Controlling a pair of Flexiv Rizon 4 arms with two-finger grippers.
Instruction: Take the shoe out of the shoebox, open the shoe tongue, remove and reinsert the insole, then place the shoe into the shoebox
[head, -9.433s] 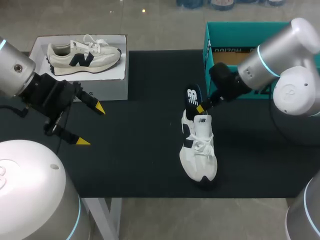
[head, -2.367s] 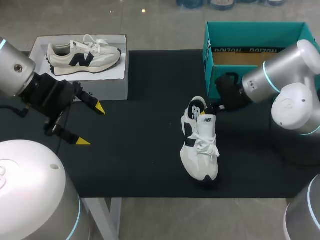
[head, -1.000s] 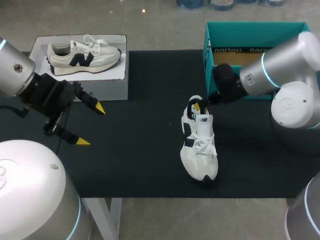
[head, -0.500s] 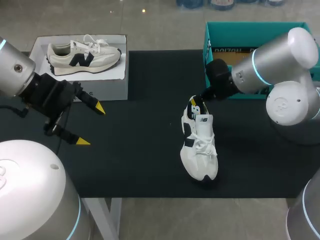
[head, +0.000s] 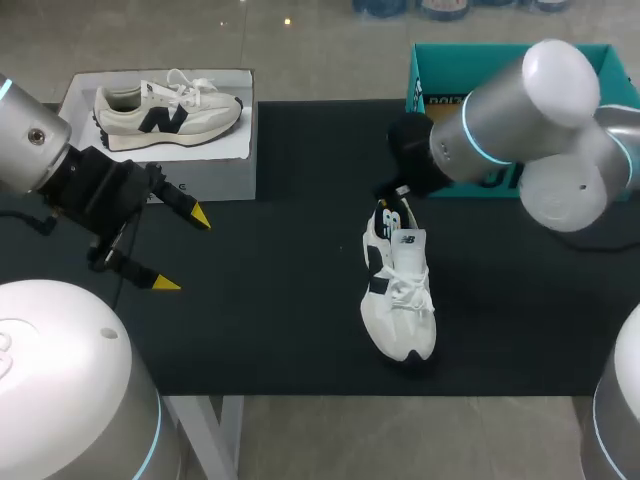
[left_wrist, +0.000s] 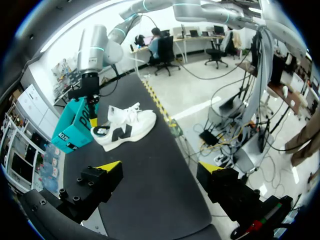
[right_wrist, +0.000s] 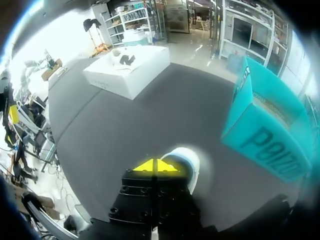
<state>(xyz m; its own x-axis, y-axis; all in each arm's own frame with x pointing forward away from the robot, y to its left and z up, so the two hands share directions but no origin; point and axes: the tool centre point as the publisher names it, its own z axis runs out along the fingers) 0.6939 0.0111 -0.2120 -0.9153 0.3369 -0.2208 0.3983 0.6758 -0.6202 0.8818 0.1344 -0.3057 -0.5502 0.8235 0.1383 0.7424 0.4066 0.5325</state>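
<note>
On the black-covered desk (head: 280, 320), the white shoe (head: 398, 285) is set on its sole, outside the teal shoebox (head: 418, 75) and near it. The right claw (right_wrist: 156, 166) is positioned at the shoe's heel, tips pressed together, nothing seen between them. The left claw (head: 182, 250) is spread wide, well apart from the shoe.

You get bright, even overhead light across the head view. The dark surface (head: 250, 320) reads matte, highlights sit on the right arm (head: 520, 110) at two o'clock, and the shoe (right_wrist: 186, 156) blows out white in the right wrist view.
</note>
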